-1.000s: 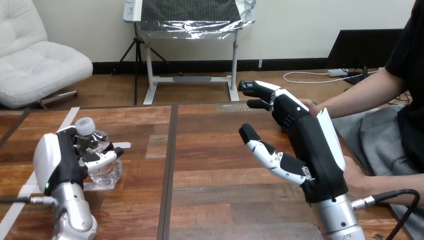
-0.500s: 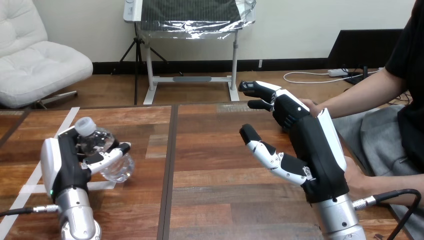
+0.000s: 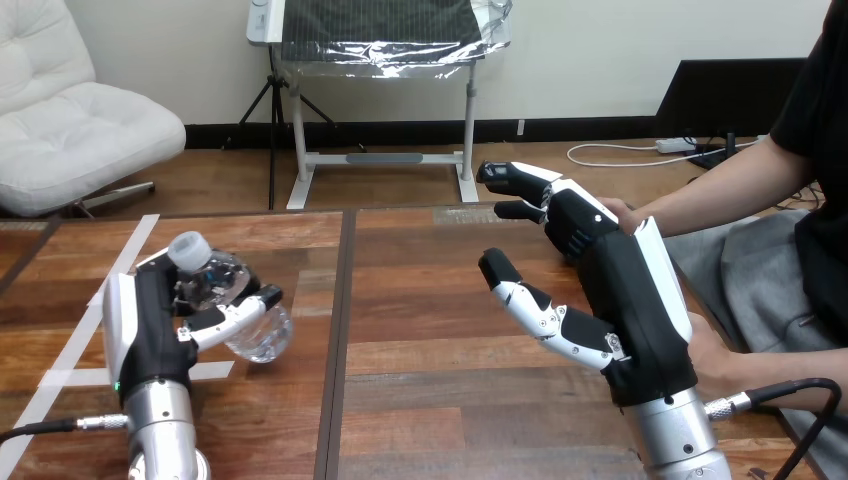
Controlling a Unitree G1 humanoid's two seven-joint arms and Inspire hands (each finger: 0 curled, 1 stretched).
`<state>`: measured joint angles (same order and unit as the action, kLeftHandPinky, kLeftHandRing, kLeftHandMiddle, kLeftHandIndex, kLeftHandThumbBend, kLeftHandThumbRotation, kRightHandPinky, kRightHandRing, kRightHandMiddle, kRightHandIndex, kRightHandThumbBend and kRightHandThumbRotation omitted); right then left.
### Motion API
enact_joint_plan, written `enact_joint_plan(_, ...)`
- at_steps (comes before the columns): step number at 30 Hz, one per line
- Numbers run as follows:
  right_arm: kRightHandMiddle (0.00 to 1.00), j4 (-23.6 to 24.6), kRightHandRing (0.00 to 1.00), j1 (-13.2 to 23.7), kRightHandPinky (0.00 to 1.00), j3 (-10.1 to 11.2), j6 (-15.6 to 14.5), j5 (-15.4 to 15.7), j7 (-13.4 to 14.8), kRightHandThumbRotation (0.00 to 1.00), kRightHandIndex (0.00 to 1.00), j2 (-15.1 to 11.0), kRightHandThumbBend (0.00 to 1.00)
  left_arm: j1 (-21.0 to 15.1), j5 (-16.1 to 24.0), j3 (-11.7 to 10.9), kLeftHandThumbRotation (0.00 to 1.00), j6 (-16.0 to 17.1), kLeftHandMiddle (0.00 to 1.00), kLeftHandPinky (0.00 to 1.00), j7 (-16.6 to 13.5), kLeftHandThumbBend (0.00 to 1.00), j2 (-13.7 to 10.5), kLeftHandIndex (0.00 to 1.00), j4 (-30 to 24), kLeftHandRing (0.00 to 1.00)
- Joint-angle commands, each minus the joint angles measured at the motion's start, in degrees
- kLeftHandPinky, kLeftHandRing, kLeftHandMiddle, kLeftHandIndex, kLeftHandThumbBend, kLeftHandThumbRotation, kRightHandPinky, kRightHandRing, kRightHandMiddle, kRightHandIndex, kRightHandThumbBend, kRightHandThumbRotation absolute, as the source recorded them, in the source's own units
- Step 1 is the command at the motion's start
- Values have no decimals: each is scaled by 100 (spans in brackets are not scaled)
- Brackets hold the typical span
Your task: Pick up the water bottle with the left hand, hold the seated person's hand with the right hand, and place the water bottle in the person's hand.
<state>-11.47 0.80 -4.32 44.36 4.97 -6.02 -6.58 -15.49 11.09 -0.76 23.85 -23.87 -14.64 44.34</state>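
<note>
A clear plastic water bottle with a pale cap is off the table, tilted with its cap up and to the left. My left hand is shut on it at the table's left, thumb across its front. My right hand hovers over the table's right part, open, with fingers stretched away from me and thumb pointing left. The person's hand shows just past the back of my right hand, partly hidden by it. I cannot tell whether they touch.
The wooden table has a dark seam down its middle and white tape strips at the left. The person's forearm comes in from the right. More of the person's skin shows behind my right wrist.
My left hand has lifted the bottle off the table and carried it right, toward the middle. My right hand and the person's hand have stayed put.
</note>
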Motion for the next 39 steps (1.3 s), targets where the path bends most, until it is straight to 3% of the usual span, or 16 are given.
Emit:
enact_joint_plan(1,80,175,82,314,76,30,44,-46,32,17,76,48,40,-182,-53,-77,0,131,46,43,157,70,43,48,-1463,43)
enact_joint_plan(17,81,173,82,346,75,85,16,-38,59,17,76,16,40,245,-381,-52,0,32,46,42,771,69,237,48,-2589,43)
enact_joint_plan(28,81,240,81,363,74,244,-122,-76,112,14,77,-75,44,521,-340,-16,0,-181,45,42,982,69,401,48,-3283,42)
enact_joint_plan(33,82,410,81,318,73,412,-354,105,217,14,78,-214,47,617,-318,-11,0,-200,44,41,1076,69,462,47,-3487,42)
enact_joint_plan(35,82,525,82,294,73,615,-509,351,301,14,78,-431,51,695,-289,-18,0,-225,44,40,1143,68,505,47,-3609,42)
enact_joint_plan(39,84,732,83,228,74,787,-786,561,263,16,79,-690,55,756,-256,-28,0,-267,44,41,1191,68,537,47,-3708,42)
